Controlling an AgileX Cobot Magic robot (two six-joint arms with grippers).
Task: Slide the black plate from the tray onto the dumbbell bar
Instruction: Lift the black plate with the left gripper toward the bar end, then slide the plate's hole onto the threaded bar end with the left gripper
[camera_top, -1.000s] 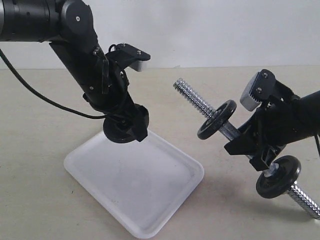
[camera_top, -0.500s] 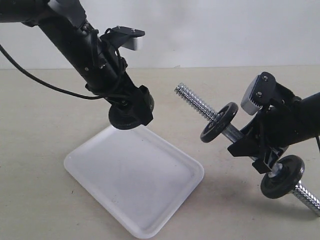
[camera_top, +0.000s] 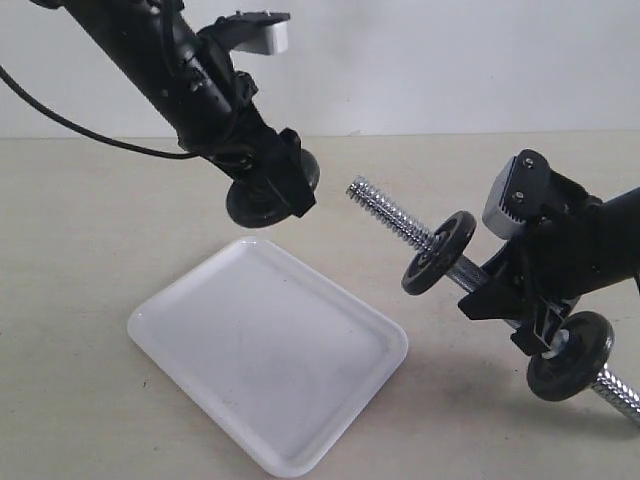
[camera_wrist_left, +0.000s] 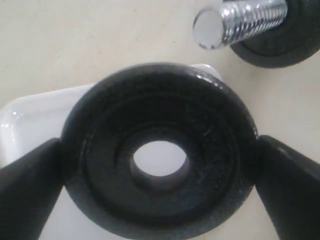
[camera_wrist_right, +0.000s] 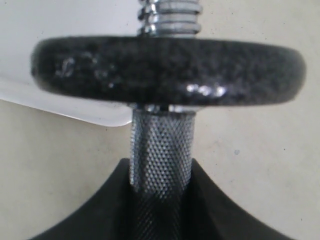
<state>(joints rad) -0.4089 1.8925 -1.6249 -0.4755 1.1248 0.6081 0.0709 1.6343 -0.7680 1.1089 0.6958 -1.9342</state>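
Black plate (camera_top: 252, 208) aloft, off the tray (camera_top: 270, 365)

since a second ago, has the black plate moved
Yes. Held in the left gripper, the plate has risen off the tray and shifted right, toward the bar's free end.

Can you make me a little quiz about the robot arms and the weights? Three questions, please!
1. True or false: the left gripper holds the black plate in the air, off the tray.
2. Which gripper holds the dumbbell bar? A) the left gripper B) the right gripper C) neither
3. Fill in: ____ discs are on the bar.

Key
1. True.
2. B.
3. Two: the upper disc and the lower disc.
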